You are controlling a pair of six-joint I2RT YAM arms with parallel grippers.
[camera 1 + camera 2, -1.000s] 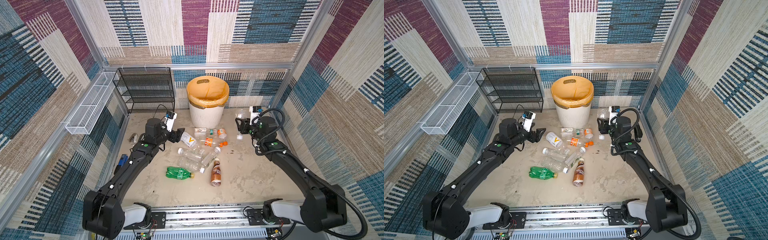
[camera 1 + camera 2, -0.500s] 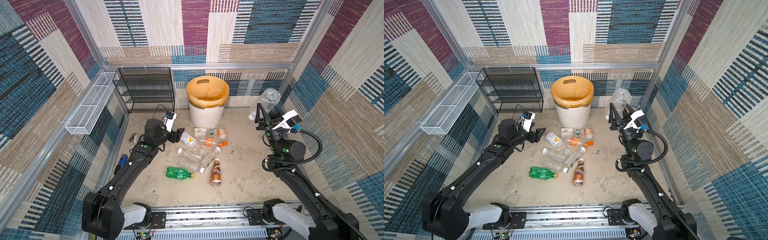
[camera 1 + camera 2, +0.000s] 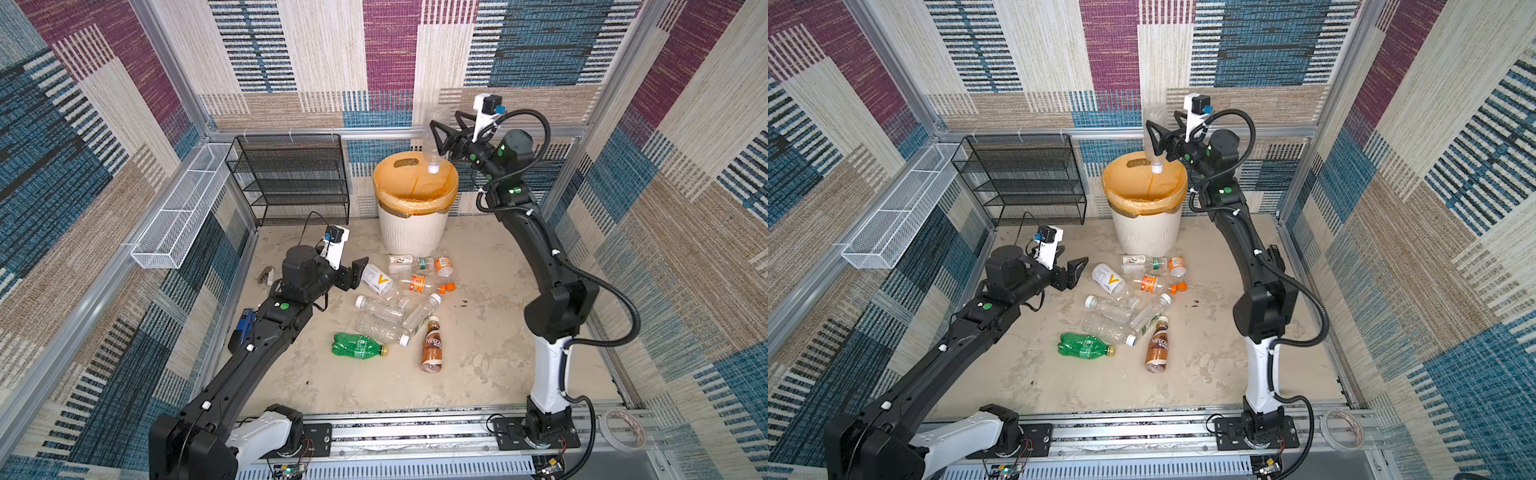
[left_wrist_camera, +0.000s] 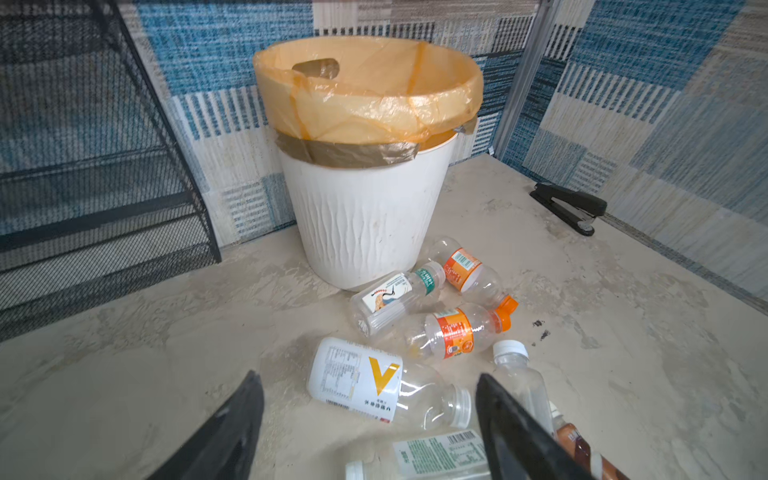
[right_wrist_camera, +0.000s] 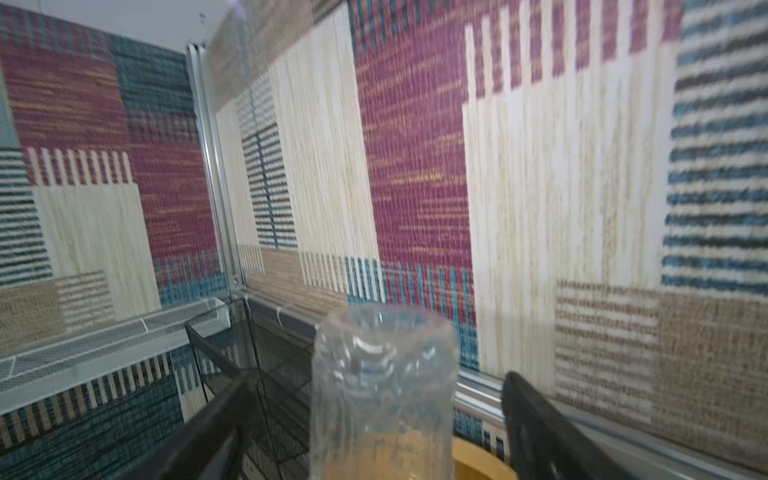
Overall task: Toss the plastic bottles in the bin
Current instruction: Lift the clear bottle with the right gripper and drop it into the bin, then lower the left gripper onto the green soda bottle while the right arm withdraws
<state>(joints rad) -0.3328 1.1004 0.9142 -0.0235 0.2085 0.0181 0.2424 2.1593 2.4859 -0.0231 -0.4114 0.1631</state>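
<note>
In both top views there are ten plastic bottles (image 3: 380, 307). Nine lie on the floor before the one bin (image 3: 411, 232) (seven clear or white, one green bottle (image 3: 357, 345), one brown Nescafe bottle (image 3: 432, 347)), and one clear bottle (image 3: 432, 143) is cap-down and blurred above the bin's orange-lined mouth, flanked by the right gripper (image 3: 444, 120)

Left wrist view: the left gripper (image 4: 368, 376) has its fingers wide apart and empty around the white V-label bottle (image 4: 353, 374); one black stapler (image 4: 569, 205) lies by the wall

Right wrist view: the ribbed clear bottle sits between spread fingers (image 5: 540, 428), touching neither
</note>
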